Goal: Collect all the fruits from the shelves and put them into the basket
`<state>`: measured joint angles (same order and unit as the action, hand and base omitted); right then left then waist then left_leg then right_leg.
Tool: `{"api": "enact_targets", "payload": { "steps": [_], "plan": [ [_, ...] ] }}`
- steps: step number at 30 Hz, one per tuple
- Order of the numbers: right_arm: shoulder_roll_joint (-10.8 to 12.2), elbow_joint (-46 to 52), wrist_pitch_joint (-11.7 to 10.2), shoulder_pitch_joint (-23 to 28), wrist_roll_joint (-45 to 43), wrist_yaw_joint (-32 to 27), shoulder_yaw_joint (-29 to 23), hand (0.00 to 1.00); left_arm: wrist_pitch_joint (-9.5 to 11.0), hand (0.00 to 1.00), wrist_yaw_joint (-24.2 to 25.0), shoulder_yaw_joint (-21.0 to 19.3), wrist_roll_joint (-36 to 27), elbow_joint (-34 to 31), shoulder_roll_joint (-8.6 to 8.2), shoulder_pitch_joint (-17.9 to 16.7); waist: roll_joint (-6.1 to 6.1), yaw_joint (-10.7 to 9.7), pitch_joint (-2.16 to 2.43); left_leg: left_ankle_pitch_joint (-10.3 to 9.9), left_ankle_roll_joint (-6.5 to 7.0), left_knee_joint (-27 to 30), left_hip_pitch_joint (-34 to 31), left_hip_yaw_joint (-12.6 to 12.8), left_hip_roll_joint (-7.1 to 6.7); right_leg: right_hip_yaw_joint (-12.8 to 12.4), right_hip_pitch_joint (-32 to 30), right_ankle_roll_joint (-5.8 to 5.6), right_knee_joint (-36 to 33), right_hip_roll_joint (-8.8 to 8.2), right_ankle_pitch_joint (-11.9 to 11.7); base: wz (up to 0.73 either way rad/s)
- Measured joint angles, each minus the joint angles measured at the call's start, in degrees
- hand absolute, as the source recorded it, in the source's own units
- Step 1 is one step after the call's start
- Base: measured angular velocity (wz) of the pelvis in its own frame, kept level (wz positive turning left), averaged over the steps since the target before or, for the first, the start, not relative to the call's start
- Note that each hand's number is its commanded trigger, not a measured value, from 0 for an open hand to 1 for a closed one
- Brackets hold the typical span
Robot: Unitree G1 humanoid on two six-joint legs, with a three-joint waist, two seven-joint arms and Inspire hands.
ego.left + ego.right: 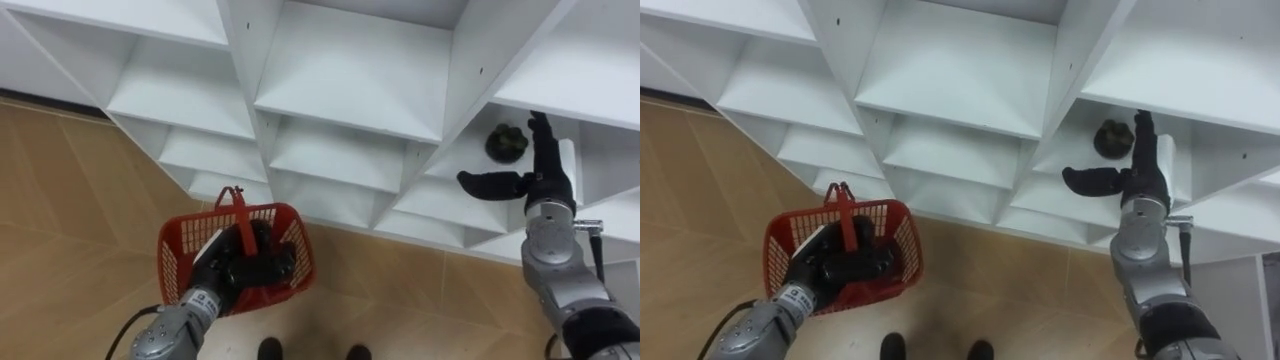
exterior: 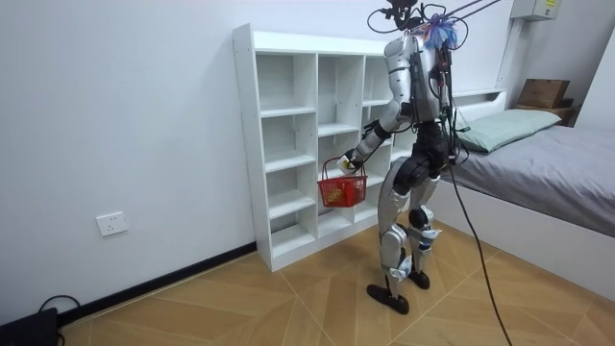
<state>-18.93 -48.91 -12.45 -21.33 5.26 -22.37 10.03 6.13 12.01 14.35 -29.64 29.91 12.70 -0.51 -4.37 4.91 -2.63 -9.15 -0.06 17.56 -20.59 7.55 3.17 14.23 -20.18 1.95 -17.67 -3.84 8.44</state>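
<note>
Though open, right hand [image 1: 545, 185] just beside fruit [image 1: 506, 143].

Likely bedroom: bed [image 2: 557, 168], white shelving [image 2: 245, 144].

White closet [image 1: 950, 90] of open compartments above a wooden floor [image 1: 700, 190]. At lower left, the left hand [image 1: 840, 268] is curled on a red basket [image 1: 780, 245], whose handle stands up above the hand. At right, the right hand [image 1: 1130, 180] reaches into a compartment, fingers straight and thumb spread to the side. A dark, round fruit [image 1: 1112, 139] lies on that shelf, just beside the fingertips.
</note>
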Motion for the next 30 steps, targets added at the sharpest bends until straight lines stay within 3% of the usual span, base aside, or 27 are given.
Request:
{"api": "enact_targets", "payload": {
  "steps": [10,20,30],
  "plan": [
    [-1.7,-0.4,1.7,-0.3,-1.0,1.3,0.0,0.00,-0.1,1.00,0.3,0.1,0.0,0.7,-0.05,0.0,-0.09,0.0,0.06,0.1,0.02,0.1,0.0,0.1,0.00,0.0,0.0,0.01,0.0,-0.04,0.0,0.00],
    [-1.8,-2.9,3.7,-3.9,-1.0,1.4,-0.1,0.00,-1.2,1.00,0.3,0.1,0.0,1.6,-0.14,0.4,-0.14,0.0,0.11,0.1,0.02,0.2,0.0,0.1,0.03,0.0,0.0,0.04,-0.2,-0.04,0.0,0.00],
    [-1.8,-4.3,3.9,-5.9,-1.0,1.3,-0.2,0.00,-2.3,1.00,0.3,0.1,0.0,1.7,-0.13,0.5,-0.17,0.1,0.14,0.1,0.02,0.9,-0.3,0.0,0.02,-0.1,-0.4,0.06,-1.0,-0.22,0.0,0.00]
  ]
}}
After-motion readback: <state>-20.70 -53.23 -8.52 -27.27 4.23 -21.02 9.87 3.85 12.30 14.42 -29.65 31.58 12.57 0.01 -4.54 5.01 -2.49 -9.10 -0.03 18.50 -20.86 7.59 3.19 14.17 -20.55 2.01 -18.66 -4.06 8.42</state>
